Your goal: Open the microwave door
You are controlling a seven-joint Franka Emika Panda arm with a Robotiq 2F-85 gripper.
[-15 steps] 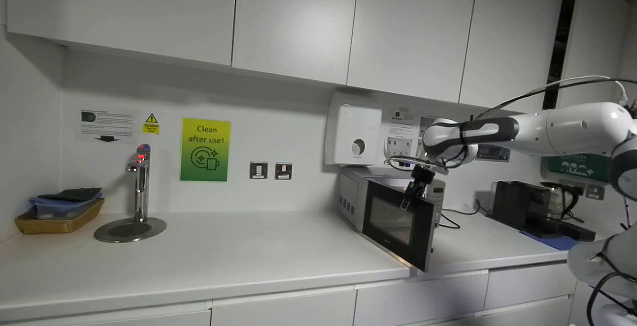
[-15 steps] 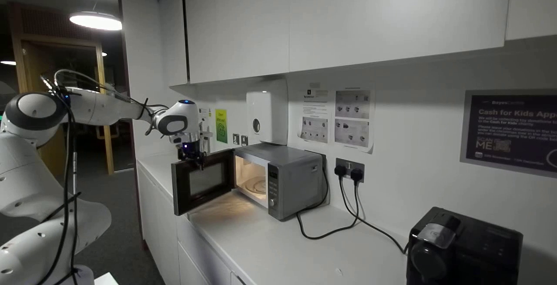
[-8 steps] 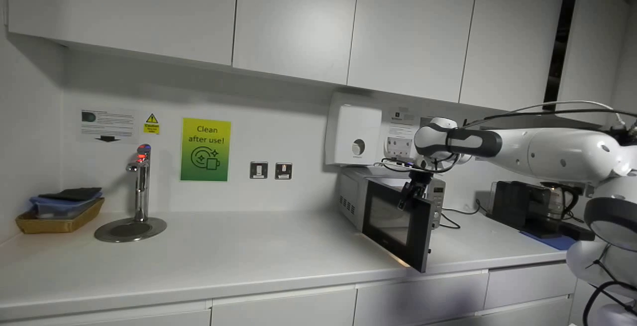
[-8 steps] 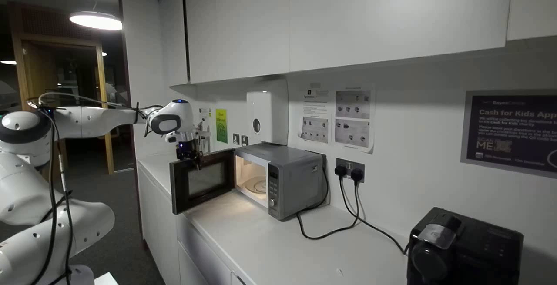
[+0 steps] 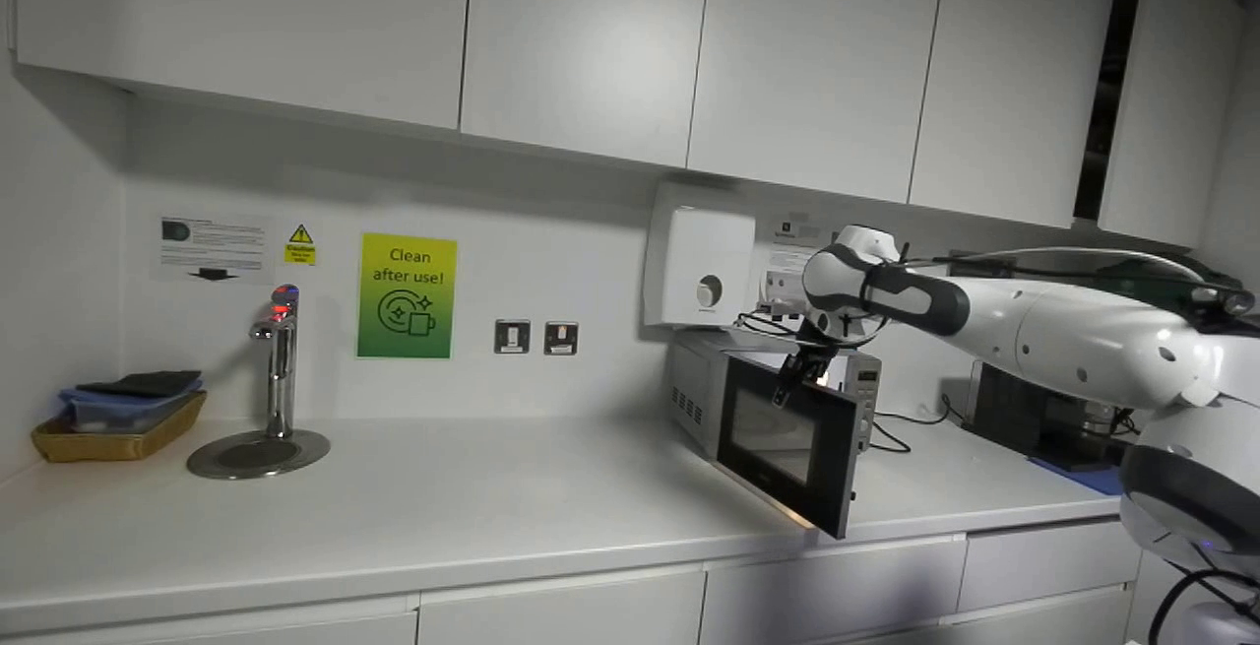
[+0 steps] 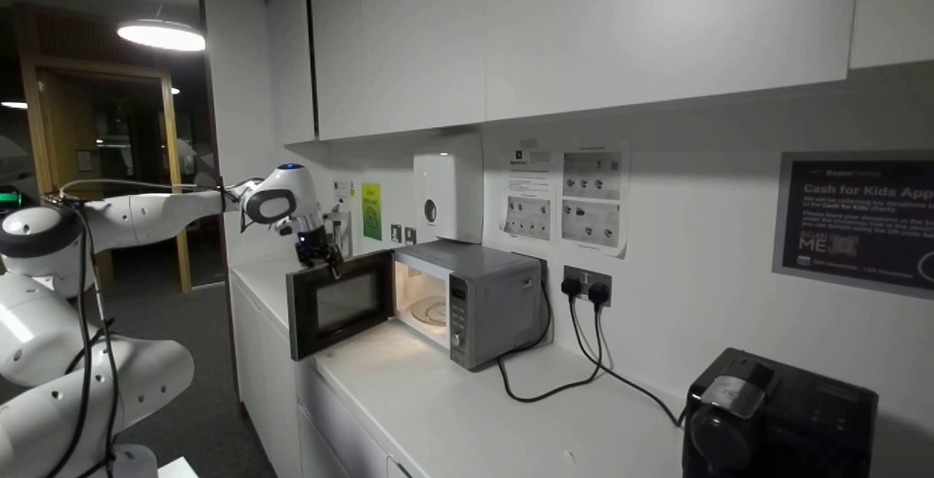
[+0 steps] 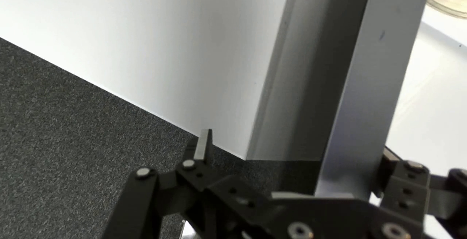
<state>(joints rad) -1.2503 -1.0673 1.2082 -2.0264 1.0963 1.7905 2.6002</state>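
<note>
In an exterior view, the microwave [image 6: 492, 306] is carried by the bench [image 6: 467, 409], its door [image 6: 346, 303] swung wide. In an exterior view, a white box [image 5: 694, 271] is mounted above the microwave. In the wrist view, the door's edge is straddled by the hand [image 7: 296, 141], its fingers [image 7: 201, 148] spread well apart.

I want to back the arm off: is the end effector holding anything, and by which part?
Nothing is held: the end effector stands open astride the top edge of the microwave door, with a gap on the outer side.
</note>
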